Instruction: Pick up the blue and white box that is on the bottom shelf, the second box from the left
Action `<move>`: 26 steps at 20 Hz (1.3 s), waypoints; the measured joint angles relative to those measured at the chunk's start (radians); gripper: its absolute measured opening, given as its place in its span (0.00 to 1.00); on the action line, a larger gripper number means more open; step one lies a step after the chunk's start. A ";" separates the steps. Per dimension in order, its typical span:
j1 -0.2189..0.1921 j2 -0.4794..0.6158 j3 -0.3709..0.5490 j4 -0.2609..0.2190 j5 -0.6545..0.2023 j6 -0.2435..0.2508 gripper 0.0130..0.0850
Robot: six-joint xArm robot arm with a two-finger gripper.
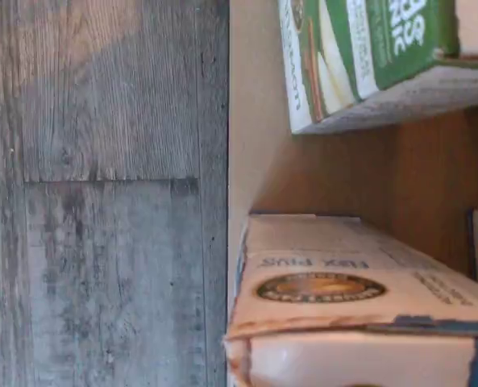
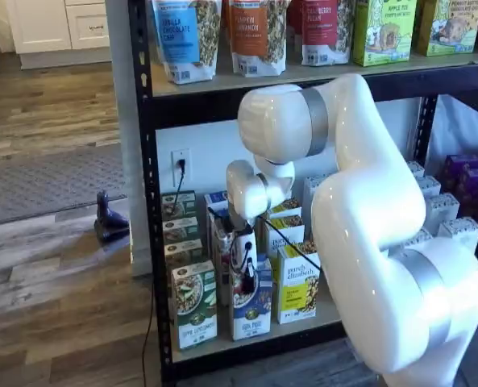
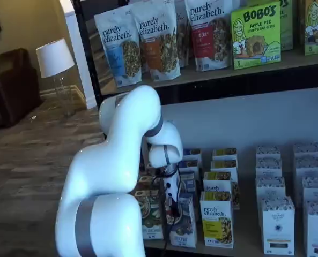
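Note:
The blue and white box [image 2: 251, 316] stands at the front of its row on the bottom shelf [image 2: 222, 345], between a green-and-white carton [image 2: 194, 308] and a yellow-and-white carton [image 2: 297, 292]. My gripper [image 2: 244, 272] hangs at the box's top front, its black fingers against the upper part of the box. No gap between the fingers shows, and I cannot tell if they grip it. Both shelf views show the gripper [image 3: 172, 202] and the box [image 3: 184, 231]. The wrist view is turned on its side and shows the box's top [image 1: 343, 282] close up, with no fingers in it.
More cartons stand in rows behind and to the right [image 3: 276, 222]. The shelf above [image 2: 319, 74] holds tall granola bags. The wrist view shows the green-and-white carton [image 1: 367, 48], the shelf's pale edge [image 1: 239, 121] and the wood floor [image 1: 101, 201]. A cable hangs beside the rack [image 2: 176, 181].

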 joint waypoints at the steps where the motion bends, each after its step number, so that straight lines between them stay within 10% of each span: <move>1: 0.001 -0.002 0.004 -0.001 0.000 0.002 0.50; 26: 0.009 -0.315 0.458 -0.029 -0.140 0.042 0.50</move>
